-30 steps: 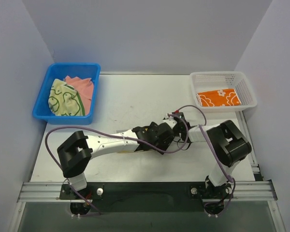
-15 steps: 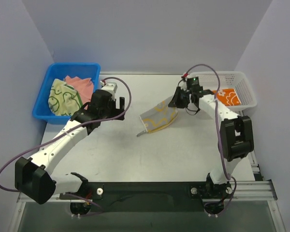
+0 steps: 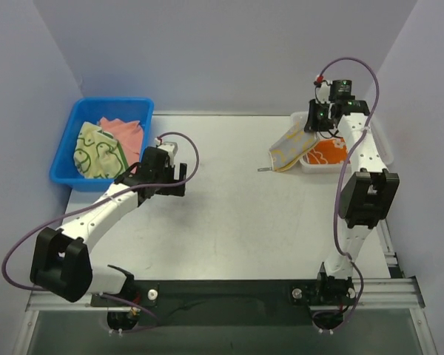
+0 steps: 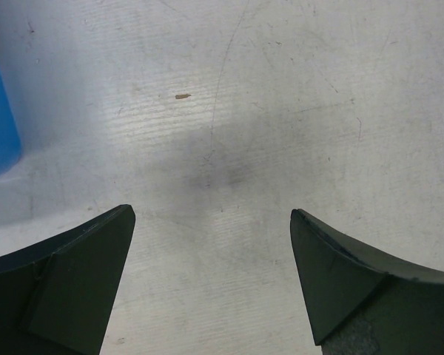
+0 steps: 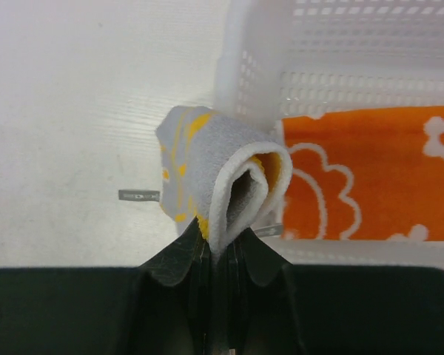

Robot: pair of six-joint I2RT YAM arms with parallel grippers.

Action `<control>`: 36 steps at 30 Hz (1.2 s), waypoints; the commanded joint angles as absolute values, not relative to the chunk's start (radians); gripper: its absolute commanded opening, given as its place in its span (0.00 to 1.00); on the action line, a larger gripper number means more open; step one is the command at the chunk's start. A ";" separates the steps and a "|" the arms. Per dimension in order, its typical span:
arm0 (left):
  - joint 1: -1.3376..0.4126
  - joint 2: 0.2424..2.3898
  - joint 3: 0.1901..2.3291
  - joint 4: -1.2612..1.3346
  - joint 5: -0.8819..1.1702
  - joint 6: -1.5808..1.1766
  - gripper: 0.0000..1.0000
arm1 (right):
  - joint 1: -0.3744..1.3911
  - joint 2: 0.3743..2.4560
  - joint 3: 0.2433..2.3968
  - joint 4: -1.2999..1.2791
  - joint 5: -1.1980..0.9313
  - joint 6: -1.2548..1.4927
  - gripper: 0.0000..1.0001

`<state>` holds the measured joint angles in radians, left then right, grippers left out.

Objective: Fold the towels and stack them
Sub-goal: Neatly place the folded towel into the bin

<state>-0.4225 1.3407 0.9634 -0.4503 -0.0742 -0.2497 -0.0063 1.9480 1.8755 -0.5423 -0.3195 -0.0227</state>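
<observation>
The right fingers (image 5: 179,260) are clamped together on a folded edge of the yellow towel (image 5: 207,159), which curls into a loose roll just past the tips, its grey back turned outward. Seen from above, this towel (image 3: 285,151) hangs below the raised right arm near the far right corner of the tabletop (image 3: 229,222), crossing the left rim of the white basket (image 3: 302,118), part over the basket and part over the tabletop. Inside the basket lies the folded orange towel (image 5: 370,185) with white flowers. The left fingers (image 4: 89,259) are spread wide apart with nothing between them, low over bare tabletop just beside the blue bin (image 3: 65,159) at the far left corner. In that bin lie the green towel (image 3: 96,151) and the pink towel (image 3: 129,133), both unfolded.
</observation>
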 commanded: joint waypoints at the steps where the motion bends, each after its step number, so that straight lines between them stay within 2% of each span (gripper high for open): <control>1: -0.416 1.362 0.971 -0.397 -0.121 -0.230 0.97 | -0.052 1.994 1.954 -0.647 -0.296 -0.178 0.00; 13: -0.416 1.468 0.986 -0.388 -0.146 -0.226 0.97 | -0.164 2.094 2.043 -0.652 -0.204 -0.259 0.00; 24: -0.416 1.511 0.989 -0.380 -0.147 -0.222 0.97 | -0.187 2.169 2.083 -0.612 -0.029 -0.322 0.00; 36: -0.416 1.528 0.992 -0.382 -0.143 -0.219 0.97 | -0.201 2.217 2.063 -0.546 0.069 -0.368 0.00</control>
<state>-0.4217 1.5223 0.9634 -0.4202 -0.1349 -0.2276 -0.1886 2.2154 2.0483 -0.5713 0.0051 -0.3405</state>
